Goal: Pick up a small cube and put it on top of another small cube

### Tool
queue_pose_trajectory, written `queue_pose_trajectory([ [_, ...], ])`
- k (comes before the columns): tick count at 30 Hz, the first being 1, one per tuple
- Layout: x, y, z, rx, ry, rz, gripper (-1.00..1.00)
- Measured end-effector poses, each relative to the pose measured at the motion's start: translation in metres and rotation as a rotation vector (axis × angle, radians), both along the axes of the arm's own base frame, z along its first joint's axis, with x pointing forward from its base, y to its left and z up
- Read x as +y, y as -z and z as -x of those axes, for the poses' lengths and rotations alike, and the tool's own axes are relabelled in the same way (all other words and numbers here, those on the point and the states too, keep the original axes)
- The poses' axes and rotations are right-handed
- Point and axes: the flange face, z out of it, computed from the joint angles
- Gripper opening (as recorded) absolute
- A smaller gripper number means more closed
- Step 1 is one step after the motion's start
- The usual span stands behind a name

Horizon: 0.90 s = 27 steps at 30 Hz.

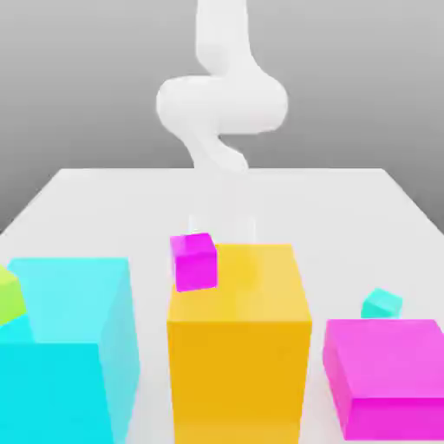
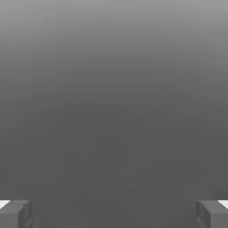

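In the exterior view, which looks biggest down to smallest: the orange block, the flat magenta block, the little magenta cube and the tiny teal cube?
1. Tall orange block.
2. Flat magenta block, though it is cut off at the picture's edge.
3. Small magenta cube.
4. Tiny teal cube, which lies behind the flat magenta block, so the gap is unsure.

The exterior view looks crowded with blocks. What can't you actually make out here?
- Small green block: cut off by the exterior view's left edge.
- Big cyan block and orange block: bottoms cut off by the lower edge.
- Big magenta block: cut off by the right edge.
- Small magenta cube: whether it touches the orange block beneath it is unclear.
- Fingertips: cut off by the hand view's corners.
- Small teal cube: base hidden by the big magenta block.
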Motion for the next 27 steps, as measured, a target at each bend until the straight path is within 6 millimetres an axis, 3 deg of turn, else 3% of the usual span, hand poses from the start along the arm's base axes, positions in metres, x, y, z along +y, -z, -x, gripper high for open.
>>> queue_pose_trajectory([
  [5,0.072,0.1,-0.035,0.153,-0.163,0.008,0.0],
  [8,0.117,0.161,-0.038,0.241,-0.255,0.028,0.0],
  [11,0.159,0.222,-0.028,0.327,-0.344,0.059,0.0],
  [15,0.208,0.301,0.003,0.436,-0.459,0.117,0.0],
  [19,0.241,0.376,0.05,0.538,-0.568,0.195,0.0],
  [24,0.266,0.459,0.129,0.643,-0.721,0.324,0.0],
  [27,0.261,0.49,0.13,0.66,-0.711,0.332,0.0],
])
